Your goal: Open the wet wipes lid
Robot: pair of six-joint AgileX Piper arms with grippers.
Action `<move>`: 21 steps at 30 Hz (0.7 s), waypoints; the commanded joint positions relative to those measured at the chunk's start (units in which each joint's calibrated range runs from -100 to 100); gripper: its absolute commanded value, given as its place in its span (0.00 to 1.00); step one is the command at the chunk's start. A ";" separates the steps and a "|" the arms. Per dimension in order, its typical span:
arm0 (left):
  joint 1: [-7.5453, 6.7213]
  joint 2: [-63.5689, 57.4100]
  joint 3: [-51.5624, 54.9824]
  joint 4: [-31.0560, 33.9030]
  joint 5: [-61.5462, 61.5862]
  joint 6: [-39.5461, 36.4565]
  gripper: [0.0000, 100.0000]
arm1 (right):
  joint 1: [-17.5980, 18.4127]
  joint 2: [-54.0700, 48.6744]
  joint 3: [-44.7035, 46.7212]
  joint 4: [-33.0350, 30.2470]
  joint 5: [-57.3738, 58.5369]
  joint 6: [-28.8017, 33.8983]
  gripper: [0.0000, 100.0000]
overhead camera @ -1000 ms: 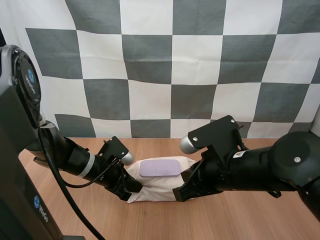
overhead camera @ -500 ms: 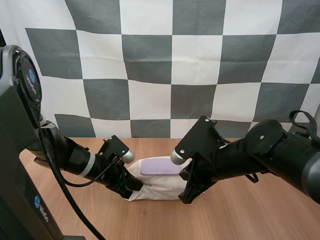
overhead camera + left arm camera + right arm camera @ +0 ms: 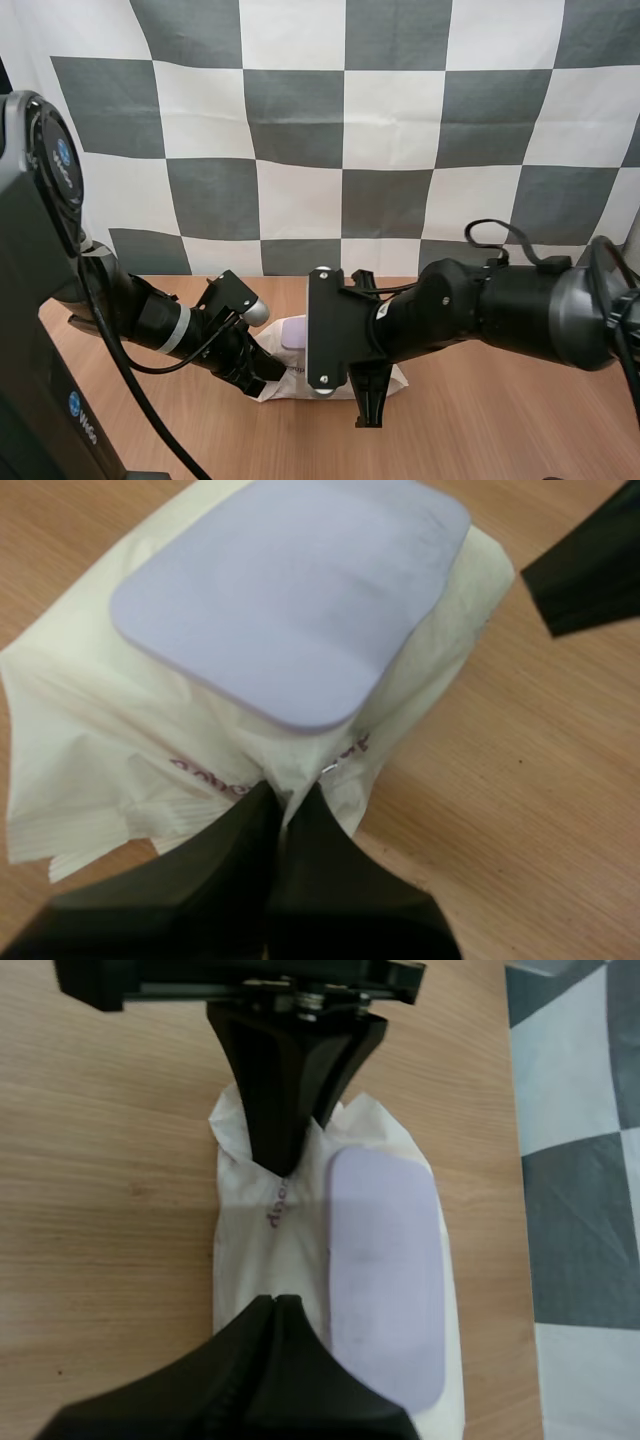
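Note:
The wet wipes pack [image 3: 298, 386] is a cream soft wrapper lying on the wooden table, with a flat lavender lid [image 3: 290, 590] that lies closed on top. My left gripper [image 3: 285, 815] is shut on the wrapper's crimped end, fingers [image 3: 262, 375] pressed together on the pack's left side. My right gripper [image 3: 275, 1305] is shut, its fingers forming one dark wedge over the pack's middle beside the lid [image 3: 385, 1270]. In the high view the right arm lies across the pack, covering most of the lid [image 3: 294, 330], and its gripper [image 3: 369, 412] points down at the pack's middle.
The wooden table [image 3: 500, 430] stretches bare to the right and front of the pack. Both arms crowd the pack from either side.
My right arm has swung left and turned its wrist, so it now lies across the pack and hides most of the lid. The left gripper and the pack have stayed put.

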 commanded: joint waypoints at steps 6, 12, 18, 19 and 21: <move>0.01 0.07 -0.10 -0.11 0.08 0.87 0.00 | 2.92 2.52 -2.29 -12.60 -1.91 20.93 0.55; 0.01 0.07 -0.10 -0.11 0.27 0.87 0.00 | 2.92 2.52 -6.40 -14.03 -0.80 21.86 0.45; 0.01 0.07 -0.10 0.00 0.27 0.87 0.00 | 2.92 2.64 -7.13 -14.43 3.18 22.19 0.45; 0.01 0.07 -0.10 0.00 0.27 0.87 0.00 | 2.92 2.64 -7.13 -14.43 3.18 22.19 0.45; 0.01 0.07 -0.10 0.00 0.27 0.87 0.00 | 2.92 2.64 -7.13 -14.57 3.14 22.19 0.45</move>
